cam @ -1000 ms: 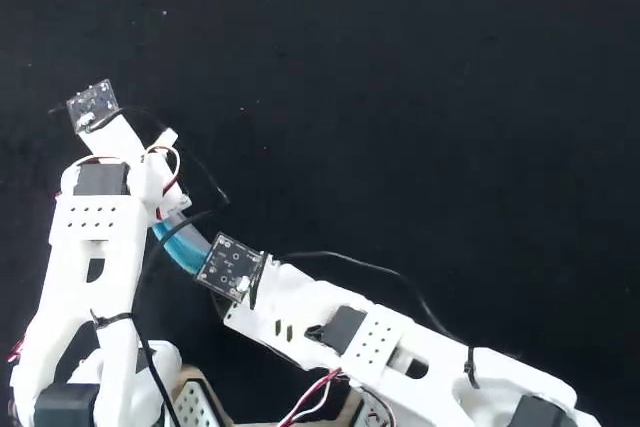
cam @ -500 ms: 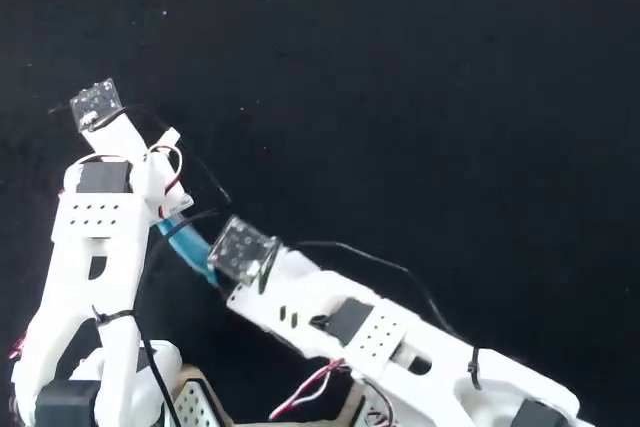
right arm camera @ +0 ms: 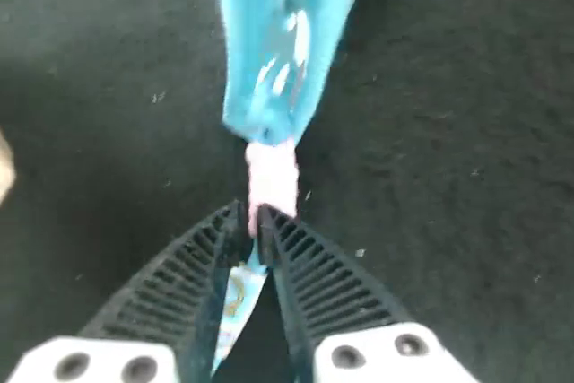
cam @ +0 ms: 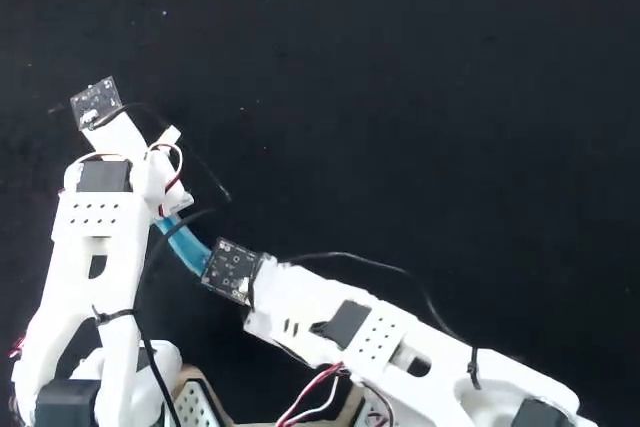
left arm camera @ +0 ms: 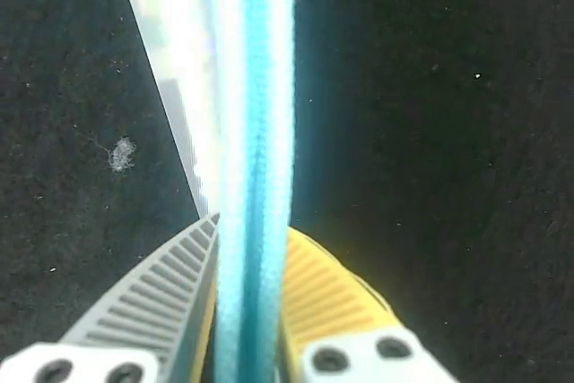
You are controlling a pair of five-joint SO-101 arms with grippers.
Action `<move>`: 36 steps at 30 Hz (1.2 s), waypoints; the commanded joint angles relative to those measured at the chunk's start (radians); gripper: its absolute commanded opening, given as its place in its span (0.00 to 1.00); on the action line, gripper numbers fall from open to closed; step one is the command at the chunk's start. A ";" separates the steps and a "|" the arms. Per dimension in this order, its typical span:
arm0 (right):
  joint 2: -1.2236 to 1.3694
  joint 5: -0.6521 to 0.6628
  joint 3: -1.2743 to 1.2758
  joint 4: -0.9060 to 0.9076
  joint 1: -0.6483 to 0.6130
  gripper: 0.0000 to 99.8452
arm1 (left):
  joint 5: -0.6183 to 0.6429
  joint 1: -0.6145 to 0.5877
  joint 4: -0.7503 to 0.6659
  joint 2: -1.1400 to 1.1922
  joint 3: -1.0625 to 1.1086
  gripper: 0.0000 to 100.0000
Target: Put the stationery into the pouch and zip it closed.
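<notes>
Your left gripper [left arm camera: 253,230] clamps the edge of the translucent blue plastic pouch [left arm camera: 256,87]; right gripper [right arm camera: 253,213] pinches its pale pink zipper tab [right arm camera: 269,172]. Pouch sits between your arms, near-left; most of the black table [cam: 420,97] lies beyond and rightward.

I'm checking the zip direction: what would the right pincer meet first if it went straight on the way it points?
The right pincer seems shut on the pink zip pull, so it would press straight into the blue pouch just beyond it.

Bright, even light, with white glare across the pouch [left arm camera: 254,96].
</notes>
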 commanded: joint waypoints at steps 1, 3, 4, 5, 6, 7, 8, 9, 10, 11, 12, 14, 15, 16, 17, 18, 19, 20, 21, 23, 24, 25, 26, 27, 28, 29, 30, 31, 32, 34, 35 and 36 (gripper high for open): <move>-0.041 -0.064 -0.084 0.046 -0.011 0.19 | 0.005 -0.008 -0.011 -0.005 -0.058 0.03; -0.035 -0.092 -0.082 0.031 -0.025 0.19 | 0.005 -0.008 -0.011 -0.005 -0.054 0.03; -0.033 -0.095 -0.073 0.006 -0.038 0.19 | 0.006 -0.008 -0.011 -0.005 -0.054 0.03; -0.031 -0.095 -0.056 -0.021 -0.051 0.18 | 0.006 -0.008 -0.011 -0.005 -0.054 0.03; -0.031 -0.095 -0.041 -0.057 -0.060 0.17 | 0.006 -0.008 -0.011 -0.005 -0.054 0.03; -0.031 -0.095 -0.025 -0.097 -0.063 0.16 | 0.006 -0.007 -0.011 -0.005 -0.056 0.03; -0.031 -0.095 -0.016 -0.124 -0.061 0.16 | 0.006 -0.007 -0.009 -0.005 -0.058 0.03; -0.031 -0.095 -0.008 -0.143 -0.058 0.16 | 0.006 -0.007 -0.008 -0.005 -0.059 0.03; -0.030 -0.095 -0.010 -0.143 -0.058 0.16 | 0.006 -0.007 -0.006 -0.005 -0.059 0.03; -0.028 -0.095 -0.013 -0.141 -0.058 0.16 | 0.006 -0.007 -0.006 -0.005 -0.059 0.03; -0.019 -0.095 -0.015 -0.144 -0.058 0.16 | 0.008 -0.007 -0.006 -0.005 -0.059 0.03; 0.016 -0.095 -0.027 -0.149 -0.058 0.16 | 0.008 -0.007 -0.006 -0.005 -0.062 0.03; 0.044 -0.095 -0.039 -0.149 -0.058 0.16 | 0.008 -0.007 -0.009 -0.005 -0.064 0.03; 0.076 -0.095 -0.056 -0.149 -0.058 0.16 | 0.008 -0.007 -0.009 -0.008 -0.064 0.03; 0.114 -0.095 -0.077 -0.149 -0.058 0.16 | 0.008 -0.007 -0.009 -0.009 -0.064 0.03; 0.150 -0.095 -0.102 -0.149 -0.058 0.16 | 0.008 -0.007 -0.009 -0.009 -0.064 0.03; 0.183 -0.095 -0.127 -0.146 -0.058 0.16 | 0.008 -0.007 -0.009 -0.009 -0.064 0.03; 0.214 -0.095 -0.143 -0.144 -0.058 0.16 | 0.008 -0.007 -0.009 -0.006 -0.064 0.03; 0.237 -0.095 -0.160 -0.144 -0.058 0.16 | 0.008 -0.007 -0.009 -0.006 -0.064 0.03; 0.259 -0.094 -0.174 -0.144 -0.058 0.15 | 0.005 -0.007 -0.009 -0.006 -0.062 0.03; 0.255 -0.094 -0.174 -0.144 -0.057 0.12 | 0.005 -0.007 -0.008 -0.006 -0.062 0.03; 0.246 -0.086 -0.173 -0.143 -0.051 0.07 | 0.003 -0.008 -0.009 -0.006 -0.064 0.03; 0.232 -0.071 -0.173 -0.141 -0.037 0.02 | 0.003 -0.008 -0.009 -0.006 -0.064 0.03; 0.214 -0.055 -0.166 -0.137 -0.015 0.01 | 0.003 -0.008 -0.009 -0.006 -0.064 0.03; 0.186 -0.048 -0.162 -0.114 0.014 0.02 | 0.003 -0.008 -0.011 -0.006 -0.064 0.03; 0.153 -0.040 -0.162 -0.080 0.043 0.01 | 0.003 -0.008 -0.011 -0.006 -0.064 0.03; 0.111 -0.034 -0.162 -0.037 0.072 0.01 | 0.003 -0.008 -0.011 -0.006 -0.064 0.03; 0.070 -0.023 -0.162 0.021 0.097 0.01 | 0.003 -0.008 -0.011 -0.006 -0.064 0.03; 0.031 -0.006 -0.163 0.084 0.112 0.01 | 0.005 -0.008 -0.011 -0.006 -0.064 0.03; -0.035 0.052 -0.157 0.195 0.115 0.01 | 0.008 -0.008 -0.011 -0.005 -0.073 0.03; -0.054 0.081 -0.150 0.239 0.114 0.01 | 0.008 -0.008 -0.011 -0.005 -0.081 0.03; -0.067 0.106 -0.143 0.269 0.112 0.01 | 0.009 -0.008 -0.011 -0.005 -0.085 0.03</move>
